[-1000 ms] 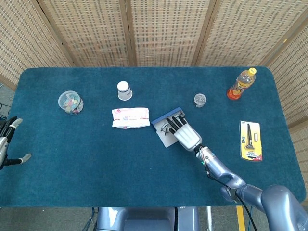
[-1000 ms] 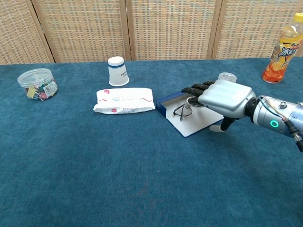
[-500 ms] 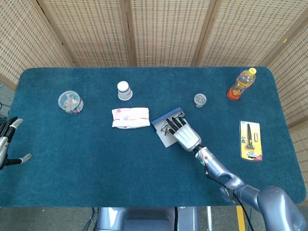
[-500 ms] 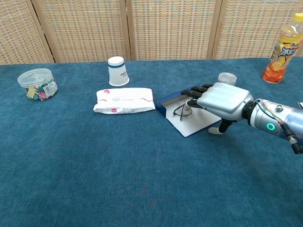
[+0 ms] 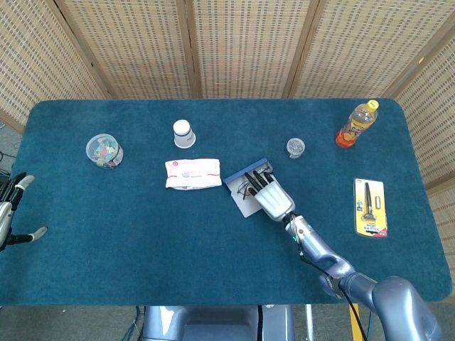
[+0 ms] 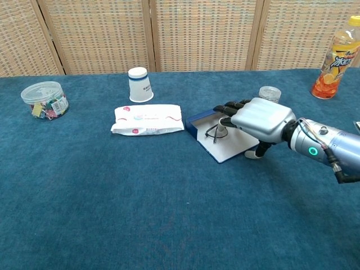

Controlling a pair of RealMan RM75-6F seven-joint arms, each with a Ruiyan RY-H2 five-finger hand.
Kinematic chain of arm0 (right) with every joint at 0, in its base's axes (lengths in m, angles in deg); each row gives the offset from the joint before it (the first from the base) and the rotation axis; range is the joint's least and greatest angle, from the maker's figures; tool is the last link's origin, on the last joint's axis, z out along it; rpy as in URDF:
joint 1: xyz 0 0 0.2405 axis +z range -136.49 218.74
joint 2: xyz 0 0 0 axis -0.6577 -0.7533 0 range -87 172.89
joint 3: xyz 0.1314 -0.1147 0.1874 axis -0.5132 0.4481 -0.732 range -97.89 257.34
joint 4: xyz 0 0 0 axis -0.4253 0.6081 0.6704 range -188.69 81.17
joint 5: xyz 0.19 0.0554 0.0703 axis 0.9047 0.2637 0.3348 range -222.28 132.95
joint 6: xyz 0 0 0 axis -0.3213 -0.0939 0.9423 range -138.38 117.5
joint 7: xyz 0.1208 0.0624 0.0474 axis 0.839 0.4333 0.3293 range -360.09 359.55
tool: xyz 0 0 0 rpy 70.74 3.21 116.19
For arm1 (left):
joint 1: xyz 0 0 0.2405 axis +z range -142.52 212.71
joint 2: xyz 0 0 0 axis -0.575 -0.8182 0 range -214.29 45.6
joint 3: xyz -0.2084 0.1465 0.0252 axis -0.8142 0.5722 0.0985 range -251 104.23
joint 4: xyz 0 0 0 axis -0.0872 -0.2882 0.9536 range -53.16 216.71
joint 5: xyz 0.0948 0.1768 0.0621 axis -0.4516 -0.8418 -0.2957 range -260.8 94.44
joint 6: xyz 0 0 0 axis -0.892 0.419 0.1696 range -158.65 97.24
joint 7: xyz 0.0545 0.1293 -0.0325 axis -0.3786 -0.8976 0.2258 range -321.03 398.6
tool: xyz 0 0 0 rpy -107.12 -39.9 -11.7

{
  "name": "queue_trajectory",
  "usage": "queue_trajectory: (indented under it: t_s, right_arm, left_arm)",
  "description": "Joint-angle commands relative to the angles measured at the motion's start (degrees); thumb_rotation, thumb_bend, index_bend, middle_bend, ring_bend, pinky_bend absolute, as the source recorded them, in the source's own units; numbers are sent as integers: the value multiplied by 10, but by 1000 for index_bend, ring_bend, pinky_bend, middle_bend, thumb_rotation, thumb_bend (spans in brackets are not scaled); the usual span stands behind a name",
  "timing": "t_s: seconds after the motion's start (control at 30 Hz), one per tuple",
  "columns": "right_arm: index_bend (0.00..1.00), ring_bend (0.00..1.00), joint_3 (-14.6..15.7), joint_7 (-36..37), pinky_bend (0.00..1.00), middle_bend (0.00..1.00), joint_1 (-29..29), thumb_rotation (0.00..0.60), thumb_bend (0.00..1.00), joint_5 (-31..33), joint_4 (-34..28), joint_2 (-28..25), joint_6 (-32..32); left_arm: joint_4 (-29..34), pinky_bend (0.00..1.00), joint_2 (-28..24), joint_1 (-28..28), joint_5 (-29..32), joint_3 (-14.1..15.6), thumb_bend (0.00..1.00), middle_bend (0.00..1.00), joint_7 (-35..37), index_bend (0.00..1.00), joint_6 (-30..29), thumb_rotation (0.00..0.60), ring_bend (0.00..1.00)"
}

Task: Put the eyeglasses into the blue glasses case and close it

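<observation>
The blue glasses case (image 5: 248, 206) (image 6: 229, 148) lies open and flat at mid-table, its pale lining facing up. Dark-framed eyeglasses (image 6: 215, 133) (image 5: 244, 190) rest on the lining near its far-left end. My right hand (image 6: 260, 118) (image 5: 271, 198) hovers palm-down over the case, fingers stretched out over the glasses; the fingertips (image 6: 224, 108) reach the far blue rim and the thumb hangs at the case's right edge. Whether they touch the frame I cannot tell. My left hand (image 5: 10, 207) sits at the table's far left edge, fingers apart, holding nothing.
A wet-wipe pack (image 6: 147, 120) lies just left of the case, with a white paper cup (image 6: 139, 84) behind it. A clear tub of clips (image 6: 44, 99) stands far left. A small jar (image 6: 270, 93), an orange drink bottle (image 6: 336, 58) and a carded razor pack (image 5: 370, 207) are on the right.
My right hand has drifted slightly left and lower over the case, staying above the glasses. The left hand has not moved.
</observation>
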Motion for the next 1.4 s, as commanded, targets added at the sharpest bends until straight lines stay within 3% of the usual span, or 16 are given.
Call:
queue_trajectory:
  t_s: [0.03,0.23,0.63,1.07,1.4]
  right_arm:
    - [239,0,-5,5,173,0,1,600,484,1,9,7,2]
    - [252,0,-14,21,179,0,2,600,579,3,19,17,10]
    - [265,0,-19,27,180,0,2,600,671,3,25,19,11]
    - [283,0,-39,39,188,0,9,600,665,17,34,25,10]
    - [397,0,-43,45,199,0,16,600,626,20,46,31,3]
  left_arm:
    - [0,0,0,0,0,0,117,0,0,0,0,600,0]
    - [-1,0,0,0,1,0,119,0,2,0,1,600,0]
    - [-1,0,-1,0,-2,1,118,0,4,0,1,600,0]
    - [-1,0,-2,-1,0,1,117,0,5,0,4,600,0]
    - [-1,0,-3,-2,0,1,118,0,6,0,5,600,0]
